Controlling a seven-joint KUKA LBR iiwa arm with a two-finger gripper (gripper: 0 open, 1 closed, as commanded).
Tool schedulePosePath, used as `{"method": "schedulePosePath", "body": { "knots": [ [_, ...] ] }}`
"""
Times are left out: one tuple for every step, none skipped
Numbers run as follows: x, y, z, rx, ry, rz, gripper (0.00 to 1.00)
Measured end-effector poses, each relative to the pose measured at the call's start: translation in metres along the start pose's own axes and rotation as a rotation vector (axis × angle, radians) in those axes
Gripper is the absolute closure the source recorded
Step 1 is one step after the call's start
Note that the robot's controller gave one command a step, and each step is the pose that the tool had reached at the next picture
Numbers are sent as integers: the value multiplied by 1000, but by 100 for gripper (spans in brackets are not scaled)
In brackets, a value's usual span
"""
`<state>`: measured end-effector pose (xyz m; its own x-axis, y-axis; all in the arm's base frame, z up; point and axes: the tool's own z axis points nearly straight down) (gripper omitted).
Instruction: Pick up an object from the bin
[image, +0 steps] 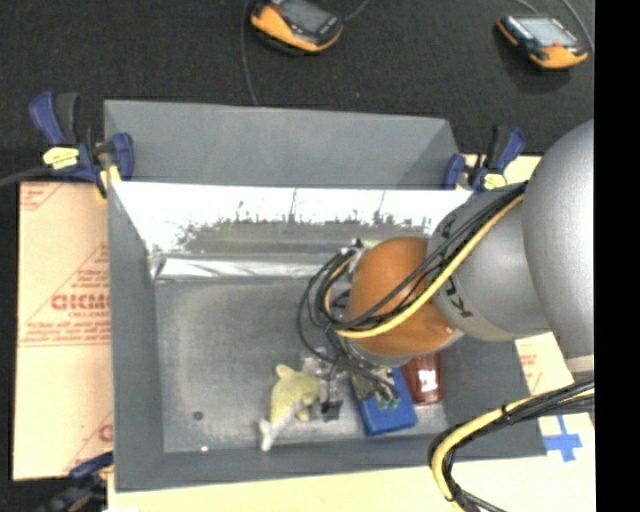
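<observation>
My gripper (340, 385) is low over the bin's front right part, just under the orange cover. A pale yellow fish-shaped toy (285, 400) lies right beside it on the left, its tail pointing to the bin's front wall. A blue block (386, 414) lies immediately to the gripper's right, touching or nearly touching it. A small dark red thing with a white label (426, 382) sits just beyond the blue block, partly hidden under the arm.
The arm and its cables cover the bin's right half. The bin's left half is bare grey floor, apart from the yellow toy near the middle and a small dark speck near the front left.
</observation>
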<state>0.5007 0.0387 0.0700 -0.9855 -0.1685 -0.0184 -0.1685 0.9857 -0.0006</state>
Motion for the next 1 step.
{"method": "schedulePosePath", "body": {
  "knots": [
    [-5,-11,-58,0,5,-33,100]
  ]
}}
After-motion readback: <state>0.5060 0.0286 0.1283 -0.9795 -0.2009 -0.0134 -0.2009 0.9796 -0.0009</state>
